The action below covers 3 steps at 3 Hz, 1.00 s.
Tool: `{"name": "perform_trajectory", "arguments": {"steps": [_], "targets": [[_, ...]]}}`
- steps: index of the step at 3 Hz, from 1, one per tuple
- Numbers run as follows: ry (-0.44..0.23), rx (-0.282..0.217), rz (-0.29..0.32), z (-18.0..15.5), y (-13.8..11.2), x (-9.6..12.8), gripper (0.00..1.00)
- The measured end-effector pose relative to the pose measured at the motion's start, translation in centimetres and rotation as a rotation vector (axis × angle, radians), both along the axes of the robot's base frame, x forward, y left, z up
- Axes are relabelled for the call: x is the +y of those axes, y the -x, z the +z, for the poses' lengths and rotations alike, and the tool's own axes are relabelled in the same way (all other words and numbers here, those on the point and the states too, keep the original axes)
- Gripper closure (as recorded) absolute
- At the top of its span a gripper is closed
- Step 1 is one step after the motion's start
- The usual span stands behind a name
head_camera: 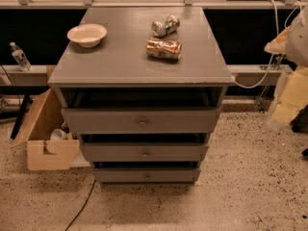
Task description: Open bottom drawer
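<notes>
Bottom drawer: it is found at 6 o'clock of the grey cabinet, as the lowest of three fronts, with a small round knob in its centre.
Progress: the front is seen set back under the middle drawer and not pulled forward of it, so the drawer is judged as not yet opened.
Gripper: it is taken to be the pale blurred shape at 3 o'clock, by the frame edge and well apart from the knob. Whether it is spread or pressed together cannot be told.
Left to do: the reach to the knob, the grasp and the pull are all judged to remain.
Hidden: the arm is cut off at 3 o'clock. The gaps above each front are dark, so nothing inside can be made out.
Counter: a bowl is placed at 10 o'clock and two cans at 1 o'clock.
</notes>
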State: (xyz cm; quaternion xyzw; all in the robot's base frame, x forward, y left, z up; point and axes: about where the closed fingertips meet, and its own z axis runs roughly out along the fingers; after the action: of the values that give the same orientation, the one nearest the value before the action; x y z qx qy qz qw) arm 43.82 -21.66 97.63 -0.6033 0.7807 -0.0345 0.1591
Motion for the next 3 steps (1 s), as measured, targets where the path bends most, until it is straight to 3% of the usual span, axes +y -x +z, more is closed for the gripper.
{"name": "perform_trajectory", "arguments": {"steps": [2,3], "targets": [[-0.031,-0.01,0.012,-0.3,-0.1,0.5,0.0],[-0.15,0.028,0.077,-5.7,0.0,3.7,0.0]]}}
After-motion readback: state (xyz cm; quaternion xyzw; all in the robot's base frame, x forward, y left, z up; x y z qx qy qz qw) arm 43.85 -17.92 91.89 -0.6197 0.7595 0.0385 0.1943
